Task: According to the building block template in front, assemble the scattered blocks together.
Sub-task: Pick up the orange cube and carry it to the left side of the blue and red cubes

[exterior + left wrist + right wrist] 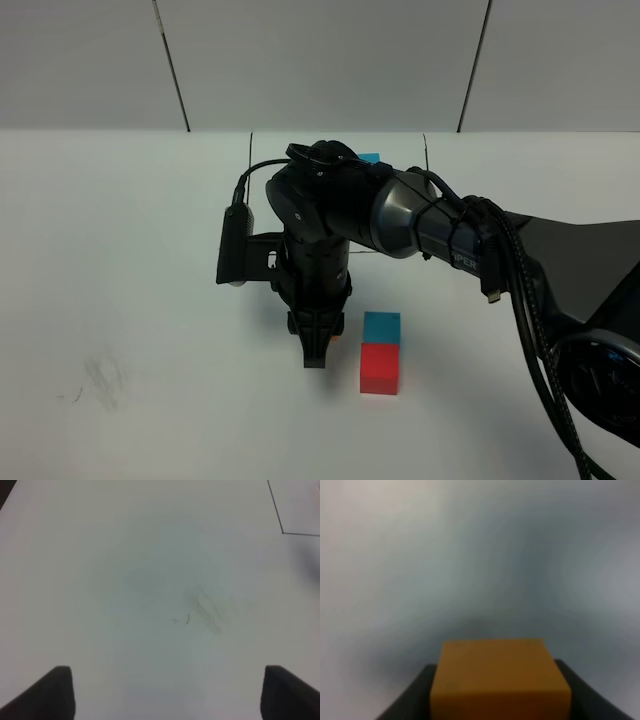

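My right gripper (pixel 316 352) reaches across the middle and points down at the table. It is shut on the orange block (pixel 500 680), of which only a sliver (pixel 337 340) shows beside the fingers in the high view. The teal block (pixel 381 326) and the red block (pixel 380 369) sit touching each other just right of the gripper, teal behind red. The template is mostly hidden behind the arm; only its teal cube (pixel 371 158) and parts of its black line (pixel 251 150) show. My left gripper (pixel 165 692) is open and empty over bare table.
The white table (pixel 130 250) carries a grey smudge at the front left (pixel 100 380), also seen in the left wrist view (pixel 207 610). A corner of a black line (pixel 282 532) shows there too. The right arm's cables (pixel 520 300) hang at the right.
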`<state>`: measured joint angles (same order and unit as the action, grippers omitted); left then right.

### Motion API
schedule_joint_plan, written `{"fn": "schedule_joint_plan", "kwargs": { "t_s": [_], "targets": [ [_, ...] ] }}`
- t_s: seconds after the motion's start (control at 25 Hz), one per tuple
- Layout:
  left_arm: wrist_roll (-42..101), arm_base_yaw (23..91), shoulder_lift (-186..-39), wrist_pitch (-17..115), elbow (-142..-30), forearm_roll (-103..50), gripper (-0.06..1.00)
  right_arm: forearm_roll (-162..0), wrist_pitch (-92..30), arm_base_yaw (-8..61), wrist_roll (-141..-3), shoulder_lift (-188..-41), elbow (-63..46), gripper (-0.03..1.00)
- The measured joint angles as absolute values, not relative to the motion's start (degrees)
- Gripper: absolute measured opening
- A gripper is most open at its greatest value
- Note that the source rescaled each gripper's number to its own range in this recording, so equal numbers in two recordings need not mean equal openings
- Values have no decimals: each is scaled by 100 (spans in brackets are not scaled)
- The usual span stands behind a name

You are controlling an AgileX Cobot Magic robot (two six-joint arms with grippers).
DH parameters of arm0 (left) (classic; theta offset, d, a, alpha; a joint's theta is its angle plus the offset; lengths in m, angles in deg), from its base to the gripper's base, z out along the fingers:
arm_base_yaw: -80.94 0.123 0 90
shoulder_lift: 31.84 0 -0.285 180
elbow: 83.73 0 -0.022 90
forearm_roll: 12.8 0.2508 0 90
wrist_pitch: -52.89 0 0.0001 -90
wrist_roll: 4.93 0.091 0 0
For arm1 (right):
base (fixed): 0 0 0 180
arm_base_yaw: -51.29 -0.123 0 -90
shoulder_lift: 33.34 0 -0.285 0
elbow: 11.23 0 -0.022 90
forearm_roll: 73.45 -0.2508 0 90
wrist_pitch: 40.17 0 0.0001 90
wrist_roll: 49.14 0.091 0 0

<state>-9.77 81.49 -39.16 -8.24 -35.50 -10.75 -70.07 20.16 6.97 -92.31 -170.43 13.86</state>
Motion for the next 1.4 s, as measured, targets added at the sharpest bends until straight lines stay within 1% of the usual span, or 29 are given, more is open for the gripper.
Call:
{"fn": "schedule_joint_plan", "kwargs": {
  "t_s": [0.28,0.56,0.88,1.2,1.4],
  "targets": [
    [-977,8149,-3916,-824,-3550,-1075,66,-7037,1629,697,-9329,-17037,1279,22],
    [-977,8149,-3916,-824,-3550,-1075,66,-7345,1536,697,-9704,-17037,1191,22],
    [-977,8149,-3916,-824,-3550,-1075,66,-7314,1401,702,-9440,-17037,937,22],
    [-977,8149,-3916,-824,-3550,-1075,66,-7295,864,702,-9457,-16652,202,22],
    [-977,8149,-3916,-824,-3550,-1075,66,-7295,788,710,-9565,-16618,115,22]
  ]
}}
